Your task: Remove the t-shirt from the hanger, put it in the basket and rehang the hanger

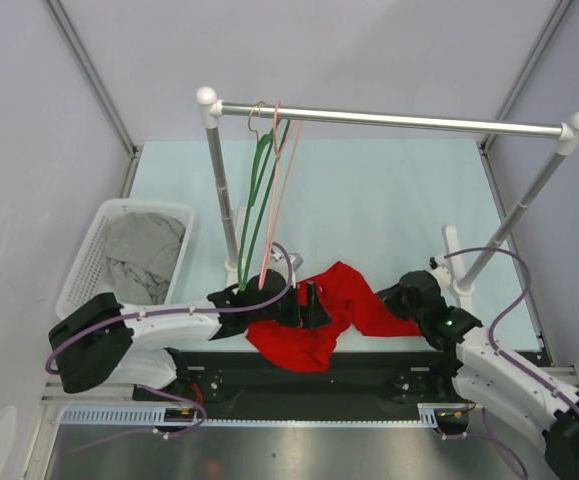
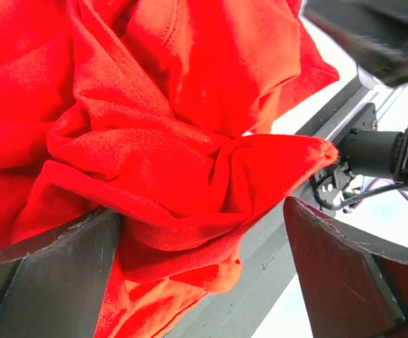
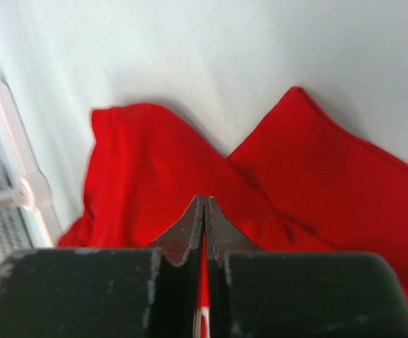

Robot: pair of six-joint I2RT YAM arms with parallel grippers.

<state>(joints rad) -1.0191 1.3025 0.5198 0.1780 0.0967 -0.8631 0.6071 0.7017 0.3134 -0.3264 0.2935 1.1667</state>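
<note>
- The red t-shirt [image 1: 324,310] lies crumpled on the pale bench [image 1: 389,200] at its near edge, between the two arms and off the hangers.
- Its long axis runs across the bench from left to right. The bulkier end sags toward the near left and spills over the bench edge. A narrower end points right, toward the right arm.
- It is too bunched to tell collar from hem.
- The left fingers [image 1: 307,303] stand spread as wide as they go, one on each side of a heap of red folds. In the left wrist view the cloth bulges up between them, and they are not clamped on it.
- The right fingers [image 3: 204,218] are pressed together, tips just over the shirt's right end. A red sliver shows in the slit between them, but I cannot tell whether cloth is pinched there.
- Behind the shirt, a green hanger [image 1: 259,200] and a pink hanger [image 1: 281,180] hang side by side from the left end of the metal rail [image 1: 399,120]. Their lower ends reach down near the left fingers.
- At the far left stands a white laundry basket [image 1: 89,250] with grey cloth [image 1: 144,255] inside, well apart from the shirt.
</note>
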